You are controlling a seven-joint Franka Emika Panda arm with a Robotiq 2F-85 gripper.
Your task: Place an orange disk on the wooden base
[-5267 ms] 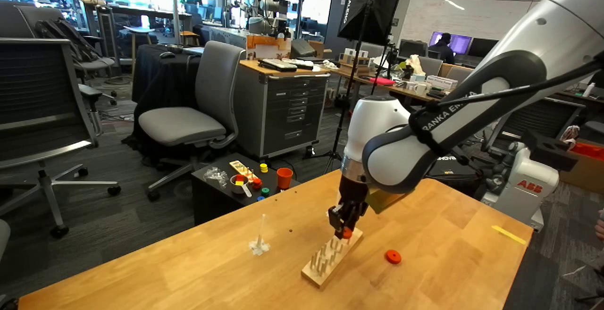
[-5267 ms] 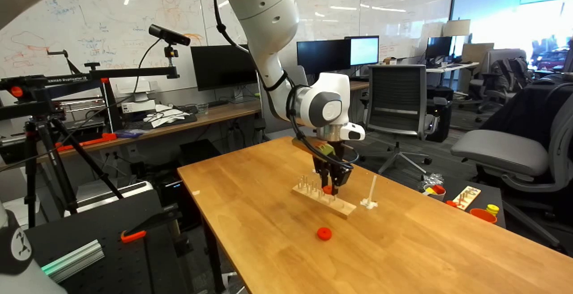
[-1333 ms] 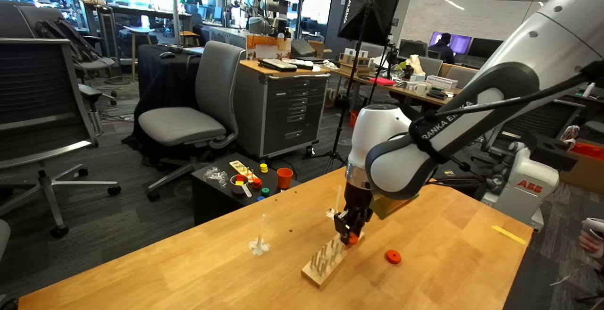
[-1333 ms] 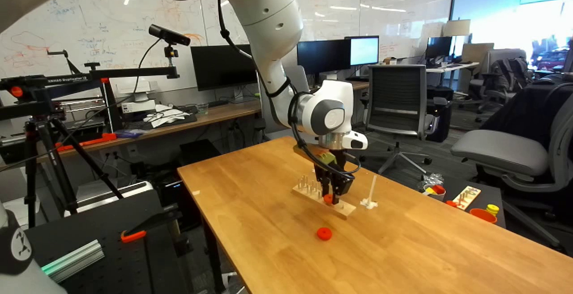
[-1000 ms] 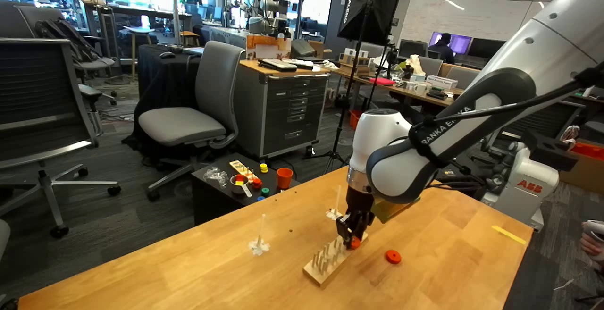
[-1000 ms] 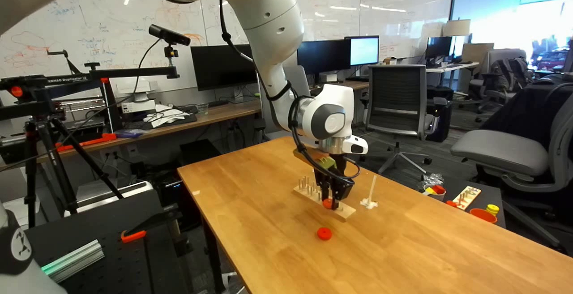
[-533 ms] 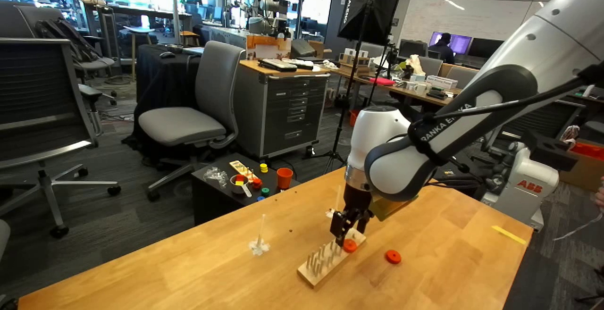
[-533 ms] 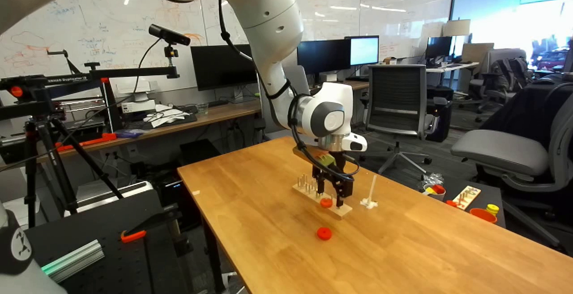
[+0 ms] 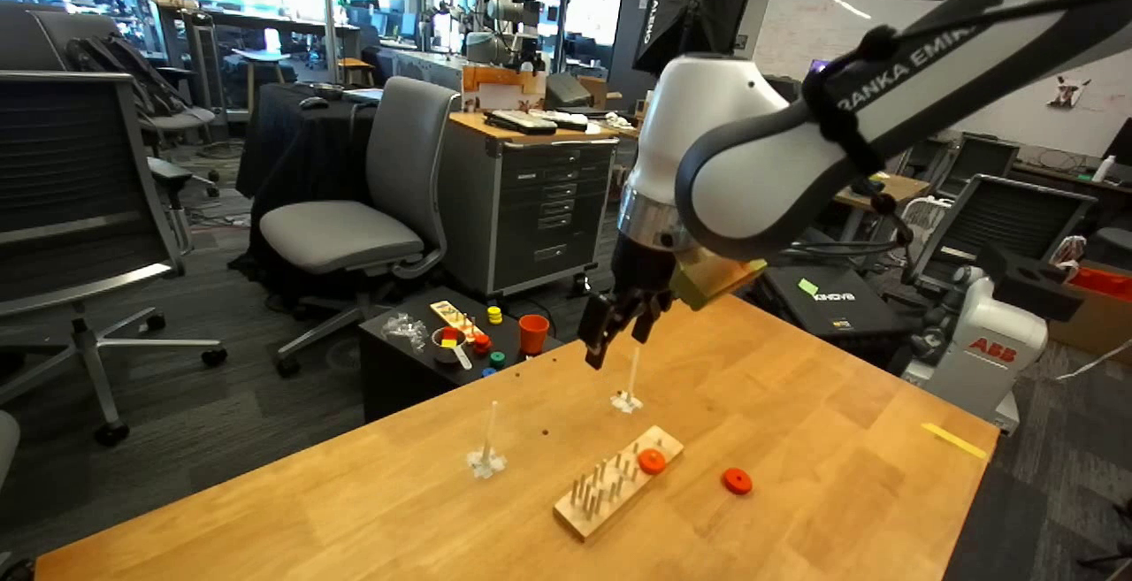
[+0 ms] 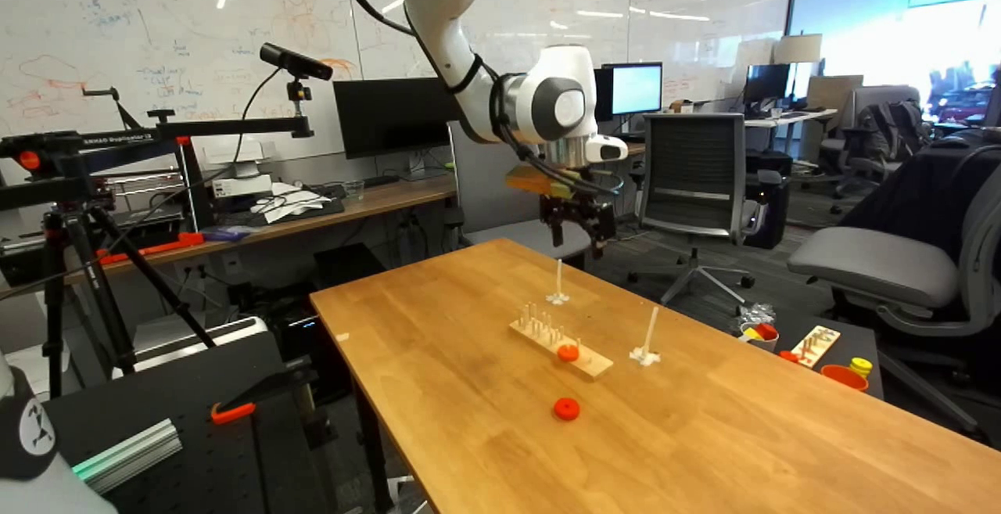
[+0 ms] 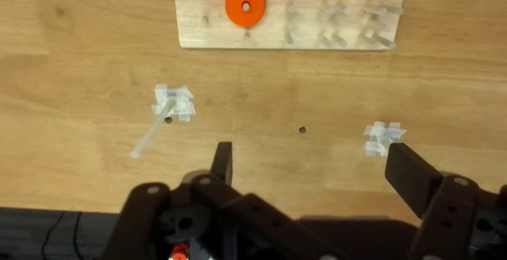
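The orange disk [image 11: 235,12] lies flat on the wooden base [image 11: 269,36] near one end, and a peg top shows in its hole in the wrist view. In both exterior views the disk [image 9: 652,462] [image 10: 568,353] rests on the base [image 9: 584,523] [image 10: 592,365], whose other short pegs stand bare. My gripper [image 11: 310,147] is open, with only table seen between its fingers. In both exterior views the gripper [image 9: 617,349] [image 10: 577,248] hangs high above the table, well clear of the base and disk.
A redder disk [image 9: 729,479] [image 10: 567,403] lies on the table beside the base. Two thin upright sticks [image 9: 491,429] [image 9: 633,376] are taped to the tabletop. Beyond the table edge, a low black stand holds an orange cup [image 9: 532,335] and small coloured pieces.
My gripper has opened and let go of the orange disk, then risen far above the table. The disk now lies on the base, which has shifted slightly.
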